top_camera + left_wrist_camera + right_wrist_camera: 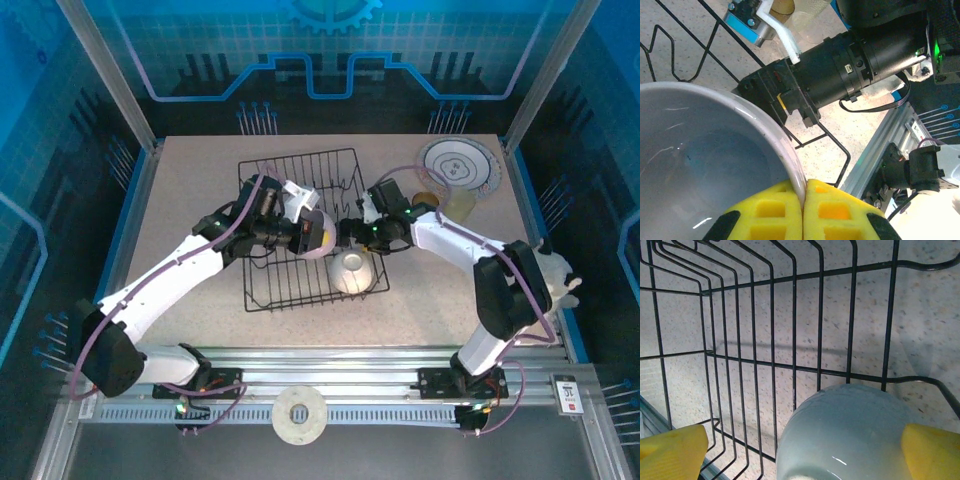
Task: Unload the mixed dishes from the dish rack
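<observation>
Above dish rack (300,292), left tool (803,194) pinches bowl (700,170).

— What does it all stand on?
— A table (190,190) with a pale, speckled top, like stone chips.
— And around it?
— Blue see-through panels (200,40) at the back and both sides. The back one carries a fine grid and a gear drawing (335,10). Grey metal posts (108,70) slant up at the far corners.
— The near edge?
— A ribbed metal rail (340,358) runs across it. A white ring (280,417) lies on the strip below. The light is even and tinted blue.
</observation>
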Robot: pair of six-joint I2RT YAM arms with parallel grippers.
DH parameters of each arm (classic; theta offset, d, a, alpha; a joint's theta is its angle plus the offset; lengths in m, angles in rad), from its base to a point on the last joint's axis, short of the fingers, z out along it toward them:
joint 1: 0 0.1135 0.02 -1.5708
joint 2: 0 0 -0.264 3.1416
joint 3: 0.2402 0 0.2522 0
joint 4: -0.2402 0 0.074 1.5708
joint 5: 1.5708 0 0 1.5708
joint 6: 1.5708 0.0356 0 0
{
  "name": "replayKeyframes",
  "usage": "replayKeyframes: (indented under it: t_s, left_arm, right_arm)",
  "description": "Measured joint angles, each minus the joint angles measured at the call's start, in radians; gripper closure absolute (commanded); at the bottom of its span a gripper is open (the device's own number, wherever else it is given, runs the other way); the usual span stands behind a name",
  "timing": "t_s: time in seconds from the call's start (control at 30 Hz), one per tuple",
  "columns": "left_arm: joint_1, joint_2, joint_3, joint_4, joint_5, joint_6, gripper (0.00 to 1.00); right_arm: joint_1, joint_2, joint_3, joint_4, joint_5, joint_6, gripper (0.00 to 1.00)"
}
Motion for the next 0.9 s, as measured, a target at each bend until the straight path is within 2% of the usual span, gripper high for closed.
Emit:
replayKeyframes:
  t_s: [0.23, 0.5, 0.9]
  left_arm:
    - [0.000, -0.028, 0.000, 0.000, -0.014, 0.002, 1.00]
    - [0.000, -0.029, 0.000, 0.001, -0.013, 0.001, 1.00]
    - [0.000, -0.029, 0.000, 0.001, -0.003, 0.000, 1.00]
  right_arm:
    - [-0.018, 0.013, 0.005, 0.056, -0.059, 0.025, 0.00]
    - [-0.129, -0.053, -0.082, 0.150, -0.174, 0.025, 0.00]
    - [-0.269, -0.128, -0.181, 0.169, -0.200, 0.025, 0.00]
